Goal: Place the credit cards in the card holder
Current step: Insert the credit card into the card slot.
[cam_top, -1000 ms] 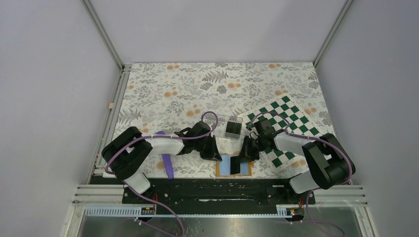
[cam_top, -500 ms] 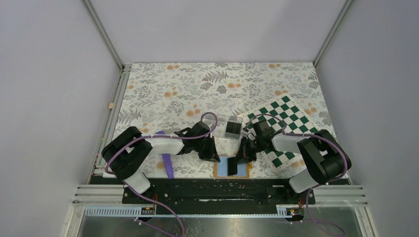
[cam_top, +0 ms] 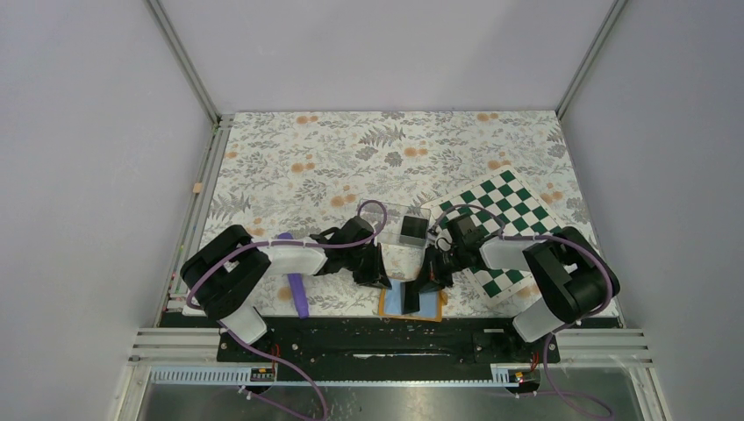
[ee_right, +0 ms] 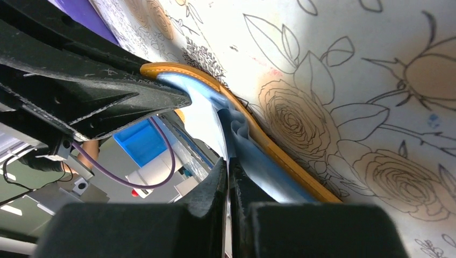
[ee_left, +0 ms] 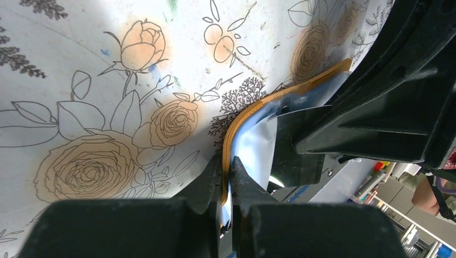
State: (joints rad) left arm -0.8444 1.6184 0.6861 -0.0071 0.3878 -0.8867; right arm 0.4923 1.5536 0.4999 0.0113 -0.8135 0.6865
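From above I get soft, even light and crisp detail, shadows faint. Both wrist views glare white on the floral cloth [ee_left: 80, 70], and my near fingers [ee_right: 161, 226] blur into flat black silhouettes

We pinch the small orange wallet with light blue lining [ee_left: 253, 110].
Our black left gripper's [ee_left: 226, 167] fingers close on its curved rim, over the flower-printed white tablecloth [ee_left: 80, 70].

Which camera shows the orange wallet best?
Top view: the wallet lies open, blue lining up. Left wrist shows only its edge clamped in the left pincer; right wrist, a curved strip where the right pincer holds a card.
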